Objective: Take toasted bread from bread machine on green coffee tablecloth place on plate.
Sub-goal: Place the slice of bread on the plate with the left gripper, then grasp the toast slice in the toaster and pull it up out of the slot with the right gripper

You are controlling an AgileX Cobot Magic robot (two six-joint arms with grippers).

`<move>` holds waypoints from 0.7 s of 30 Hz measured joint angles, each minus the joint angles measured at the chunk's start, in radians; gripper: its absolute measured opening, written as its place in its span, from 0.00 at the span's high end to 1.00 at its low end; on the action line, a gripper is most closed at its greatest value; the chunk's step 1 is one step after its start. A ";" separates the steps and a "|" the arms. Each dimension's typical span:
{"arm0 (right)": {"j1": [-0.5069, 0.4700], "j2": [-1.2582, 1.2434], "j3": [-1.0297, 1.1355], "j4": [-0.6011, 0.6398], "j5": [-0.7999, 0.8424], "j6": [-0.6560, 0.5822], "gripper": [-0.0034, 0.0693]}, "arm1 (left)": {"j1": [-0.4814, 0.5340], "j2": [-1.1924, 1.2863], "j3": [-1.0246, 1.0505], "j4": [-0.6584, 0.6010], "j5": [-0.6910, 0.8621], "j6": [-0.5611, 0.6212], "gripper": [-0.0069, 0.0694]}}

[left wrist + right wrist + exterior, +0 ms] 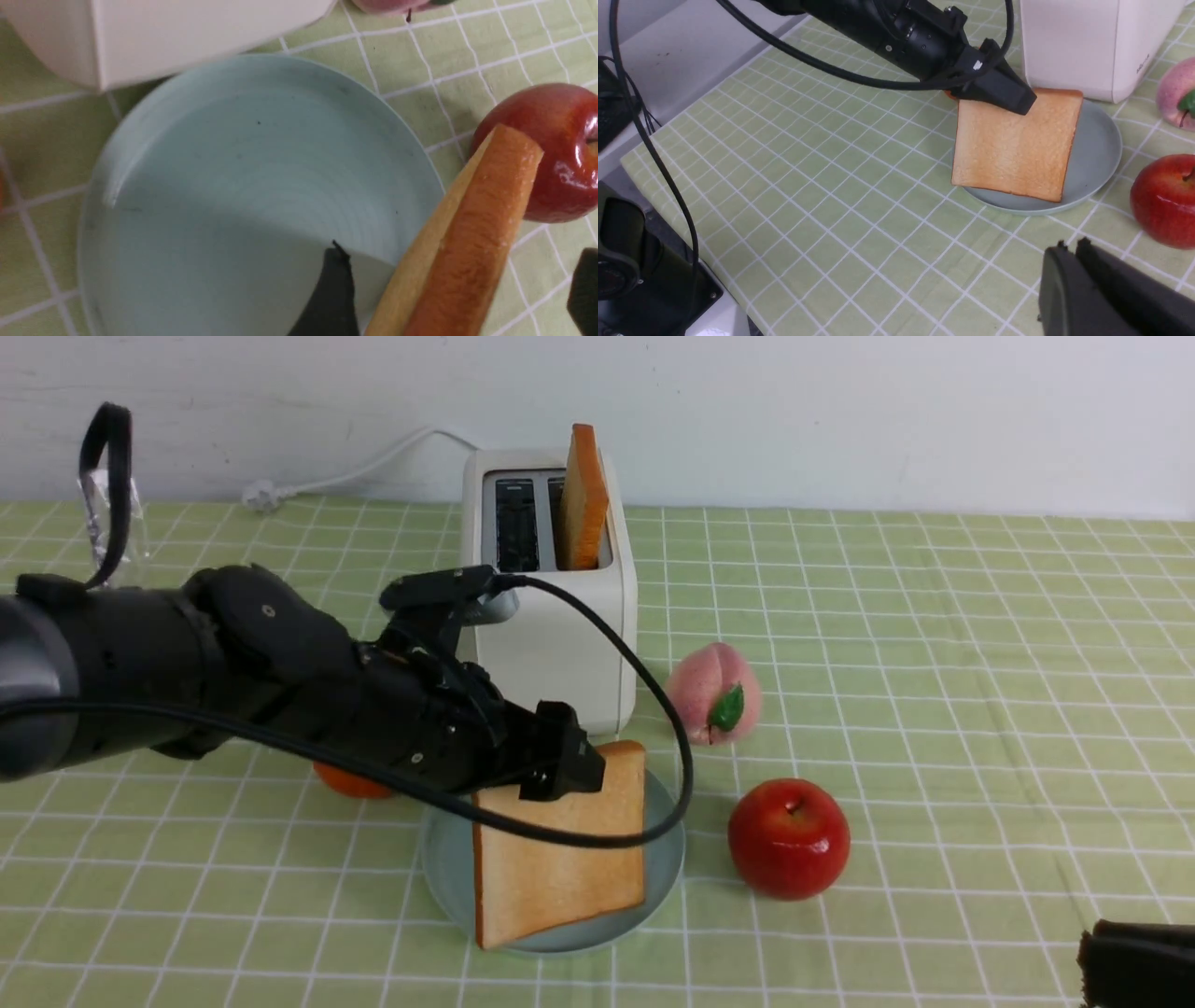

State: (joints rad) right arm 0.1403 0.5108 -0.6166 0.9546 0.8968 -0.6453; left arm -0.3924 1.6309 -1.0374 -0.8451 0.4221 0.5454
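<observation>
The cream-white bread machine (560,644) stands on the green coffee tablecloth (934,663), with one slice of toasted bread (583,495) upright in its right slot. A second toast slice (560,859) leans tilted over the pale blue-green plate (665,859) in front of the machine, its low edge at the plate's near rim. My left gripper (569,770) is open at this slice's top edge. In the left wrist view the crust (467,242) runs between the parted fingers (336,289) above the plate (233,163). My right gripper (1071,245) is shut and holds nothing, high at the front right.
A pink peach (714,695) and a red apple (789,840) sit just right of the plate. An orange fruit (350,782) shows partly behind my left arm. The toaster's white cord (355,467) runs along the back wall. The table's left edge (668,186) shows in the right wrist view.
</observation>
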 joint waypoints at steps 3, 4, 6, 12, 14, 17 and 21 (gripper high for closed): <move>0.000 0.000 0.000 0.001 0.001 0.000 0.91 | 0.000 -0.071 0.000 0.134 -0.037 -0.077 0.04; 0.000 0.000 0.000 0.001 0.002 0.000 0.91 | 0.000 -0.096 0.000 0.179 -0.041 -0.103 0.04; 0.000 0.000 0.000 0.001 0.002 0.000 0.91 | 0.000 -0.151 0.000 0.275 -0.043 -0.165 0.05; 0.000 0.002 -0.001 -0.005 -0.018 0.000 0.91 | 0.000 -0.317 0.000 0.462 -0.003 -0.311 0.22; 0.000 0.026 -0.021 -0.024 -0.020 0.000 0.93 | 0.000 -0.435 0.000 0.551 0.053 -0.399 0.43; 0.000 0.084 -0.076 -0.064 -0.011 0.013 0.95 | 0.000 -0.553 0.000 0.611 0.115 -0.468 0.73; 0.000 0.155 -0.140 -0.114 0.007 0.052 0.95 | 0.000 -0.688 0.022 0.626 0.154 -0.497 0.93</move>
State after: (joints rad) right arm 0.1403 0.6654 -0.7569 0.8410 0.9040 -0.5936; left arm -0.3924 0.9433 -1.0153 -0.2187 0.5759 0.0486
